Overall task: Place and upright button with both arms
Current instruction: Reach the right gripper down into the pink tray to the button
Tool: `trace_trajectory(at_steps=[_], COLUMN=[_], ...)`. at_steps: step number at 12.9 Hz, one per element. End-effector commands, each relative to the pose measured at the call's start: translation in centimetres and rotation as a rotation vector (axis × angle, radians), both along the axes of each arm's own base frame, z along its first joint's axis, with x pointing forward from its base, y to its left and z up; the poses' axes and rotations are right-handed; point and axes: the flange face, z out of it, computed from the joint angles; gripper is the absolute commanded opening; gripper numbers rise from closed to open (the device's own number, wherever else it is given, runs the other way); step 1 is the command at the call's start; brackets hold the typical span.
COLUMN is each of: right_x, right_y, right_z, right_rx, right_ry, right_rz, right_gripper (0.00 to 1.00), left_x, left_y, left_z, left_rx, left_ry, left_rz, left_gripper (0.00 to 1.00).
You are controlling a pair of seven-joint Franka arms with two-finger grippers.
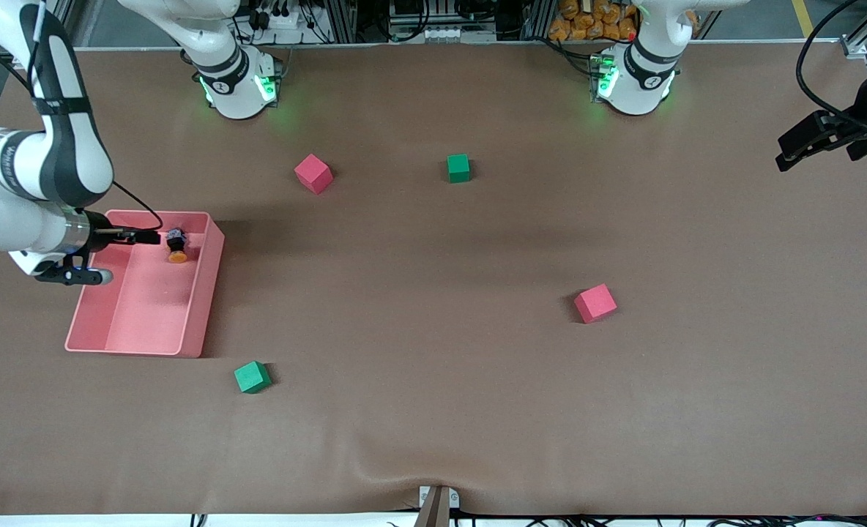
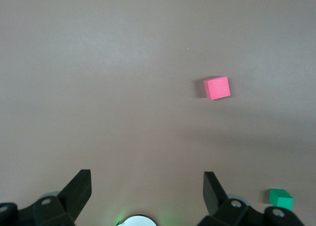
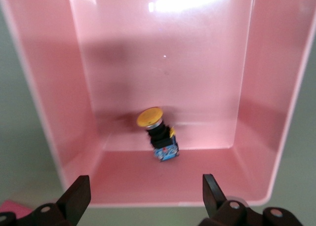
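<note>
Two pincers of mine stand apart, right gripper (image 1: pixel 157 236) over the pink bin (image 1: pixel 206 293), left gripper (image 1: pixel 818 143) waiting; the button (image 3: pixel 157 133) lies tipped near the bin's corner (light, rigid, slick-capped), best pinched across its dark body.

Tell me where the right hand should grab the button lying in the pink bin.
Grip the button across its dark body, below the orange cap. It lies on its side near the pink bin wall, so come straight down from above with the open right hand.
</note>
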Motion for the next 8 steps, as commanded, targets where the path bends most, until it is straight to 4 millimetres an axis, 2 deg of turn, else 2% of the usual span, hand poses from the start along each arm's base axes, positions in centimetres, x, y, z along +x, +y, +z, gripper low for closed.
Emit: trace_trajectory(at_steps=[1, 4, 8], right_x=[-0.9, -1.8, -2.9], right_y=[0.5, -0.3, 0.6], right_z=[-0.9, -2.5, -6.6], right_rx=[0.001, 0.027, 0.026], right_ry=[-0.041, -0.039, -0.086], right_rz=[0.088, 0.161, 0.222], right_gripper=[1.00, 1.00, 1.00], left_x=[0.2, 1.1, 1.5], left_y=[0.1, -0.4, -1.0], left_z=[-0.2, -1.2, -1.3], left_rx=[0.019, 0.016, 0.015], left_ry=[0.004, 0.003, -0.017], left_rz=[-0.004, -0.016, -0.028], left_gripper=[1.00, 1.00, 1.00])
